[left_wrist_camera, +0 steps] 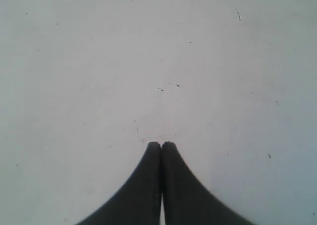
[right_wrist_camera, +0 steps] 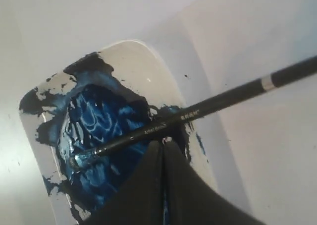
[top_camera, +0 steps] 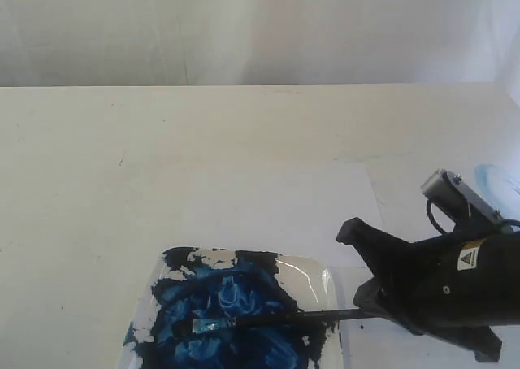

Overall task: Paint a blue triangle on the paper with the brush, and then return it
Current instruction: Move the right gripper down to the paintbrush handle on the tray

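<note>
blue-tipped brush (top_camera: 268, 319) resting on the tray (top_camera: 327, 275); right and left jaws closed, empty.

So the left gripper (left_wrist_camera: 161, 144), black with two curved, tapering fingers, is closed all the way, tips touching with no gap. The right gripper (right_wrist_camera: 162, 143) has the same black curved fingers and they're pressed together tip to tip too. The chunky black right arm (top_camera: 455, 284) comes in low from the right edge, reaching leftward and angled down.
</note>
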`<state>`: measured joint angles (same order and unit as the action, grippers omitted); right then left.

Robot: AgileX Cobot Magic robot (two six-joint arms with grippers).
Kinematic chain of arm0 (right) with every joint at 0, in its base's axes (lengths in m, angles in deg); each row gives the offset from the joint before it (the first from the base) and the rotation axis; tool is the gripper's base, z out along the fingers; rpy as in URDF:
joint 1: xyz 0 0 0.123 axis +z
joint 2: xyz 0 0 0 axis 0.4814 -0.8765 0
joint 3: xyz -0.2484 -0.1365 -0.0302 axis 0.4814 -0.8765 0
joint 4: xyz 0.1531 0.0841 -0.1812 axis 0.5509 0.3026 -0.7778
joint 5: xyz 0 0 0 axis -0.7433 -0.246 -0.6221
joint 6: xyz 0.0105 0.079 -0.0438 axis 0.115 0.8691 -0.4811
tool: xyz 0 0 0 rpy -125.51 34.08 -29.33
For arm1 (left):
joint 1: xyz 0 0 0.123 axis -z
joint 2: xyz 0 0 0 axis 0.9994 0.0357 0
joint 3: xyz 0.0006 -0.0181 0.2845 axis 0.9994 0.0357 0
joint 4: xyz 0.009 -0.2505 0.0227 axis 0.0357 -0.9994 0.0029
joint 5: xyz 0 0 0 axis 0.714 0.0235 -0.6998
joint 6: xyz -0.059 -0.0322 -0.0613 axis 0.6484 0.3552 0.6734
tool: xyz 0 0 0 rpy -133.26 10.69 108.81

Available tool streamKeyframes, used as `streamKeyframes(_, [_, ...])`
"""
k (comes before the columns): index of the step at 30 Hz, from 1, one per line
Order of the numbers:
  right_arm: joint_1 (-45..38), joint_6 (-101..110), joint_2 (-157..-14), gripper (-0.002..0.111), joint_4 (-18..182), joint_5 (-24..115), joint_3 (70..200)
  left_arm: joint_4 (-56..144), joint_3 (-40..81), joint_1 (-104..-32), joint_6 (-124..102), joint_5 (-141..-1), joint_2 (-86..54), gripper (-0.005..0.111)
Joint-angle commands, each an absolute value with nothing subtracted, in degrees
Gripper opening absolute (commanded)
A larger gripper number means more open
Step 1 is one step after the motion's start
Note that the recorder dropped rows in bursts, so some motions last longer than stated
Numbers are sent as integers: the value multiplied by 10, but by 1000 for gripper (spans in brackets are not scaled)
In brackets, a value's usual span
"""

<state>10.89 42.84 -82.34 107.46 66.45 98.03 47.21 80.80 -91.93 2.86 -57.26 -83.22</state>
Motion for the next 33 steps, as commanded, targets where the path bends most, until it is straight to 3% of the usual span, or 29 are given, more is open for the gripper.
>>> streamKeyframes(1, [112,572,-832,0,1075,663,944,472,810,-919,33,-573,-830,0])
streamKeyframes(16, [118,668,-832,0,1079,533,905,472,810,-919,33,-573,-830,0])
streamKeyframes(18, [118,668,-832,4,1110,532,905,472,810,-919,33,-573,-830,0])
streamKeyframes(23, [118,670,-832,32,1135,534,905,472,810,-919,33,-573,-830,0])
streamKeyframes(33, [118,698,-879,32,1165,540,905,472,810,-919,33,-573,-830,0])
